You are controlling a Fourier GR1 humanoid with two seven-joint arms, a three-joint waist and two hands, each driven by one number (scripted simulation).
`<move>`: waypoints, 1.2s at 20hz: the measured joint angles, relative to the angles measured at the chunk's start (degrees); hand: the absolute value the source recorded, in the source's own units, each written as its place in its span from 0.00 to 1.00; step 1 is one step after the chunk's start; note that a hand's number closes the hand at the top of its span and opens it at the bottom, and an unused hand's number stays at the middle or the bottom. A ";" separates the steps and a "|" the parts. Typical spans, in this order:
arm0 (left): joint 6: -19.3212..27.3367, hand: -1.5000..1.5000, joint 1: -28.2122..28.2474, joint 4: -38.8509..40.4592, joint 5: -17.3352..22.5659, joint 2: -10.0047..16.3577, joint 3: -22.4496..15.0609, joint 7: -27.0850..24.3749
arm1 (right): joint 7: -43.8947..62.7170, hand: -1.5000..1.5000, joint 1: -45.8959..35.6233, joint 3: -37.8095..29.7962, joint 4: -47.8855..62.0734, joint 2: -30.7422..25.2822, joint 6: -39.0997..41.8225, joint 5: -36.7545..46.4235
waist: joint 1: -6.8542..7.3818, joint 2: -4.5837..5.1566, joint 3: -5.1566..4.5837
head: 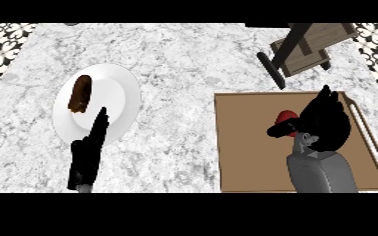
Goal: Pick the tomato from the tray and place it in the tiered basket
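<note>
The red tomato (286, 115) lies on the brown tray (244, 150) at the right of the counter. My right hand (326, 122) is over the tray just to the right of the tomato and hides part of it. The fingers (325, 99) point up and away, fairly straight, and the thumb (280, 129) reaches left just below the tomato, so the hand is open beside it. The wooden tiered basket (308, 47) with dark posts stands beyond the tray at the top right. My left hand (87, 152) rests open at the lower left, fingers straight.
A white plate (118, 97) carrying a brown oblong pastry (80, 94) sits at the left, with my left fingertips over its near rim. Marble counter lies between the plate and the tray. Patterned floor shows at the far corners.
</note>
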 measured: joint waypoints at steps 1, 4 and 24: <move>0.12 0.50 -0.05 -0.06 -0.17 -0.05 -0.07 0.24 | -0.02 0.00 -0.85 -0.72 1.07 0.18 0.45 -0.15 | 0.01 0.00 0.01; 0.07 0.50 -0.04 0.02 -0.14 -0.18 0.20 0.28 | -0.11 0.00 -2.54 -2.57 3.62 0.54 1.70 -1.06 | -0.12 -0.04 0.03; -0.67 0.50 1.35 -1.07 -0.64 -0.51 1.46 0.48 | -0.26 0.00 -5.60 -8.54 11.17 0.86 3.04 -6.71 | -0.70 -0.20 0.03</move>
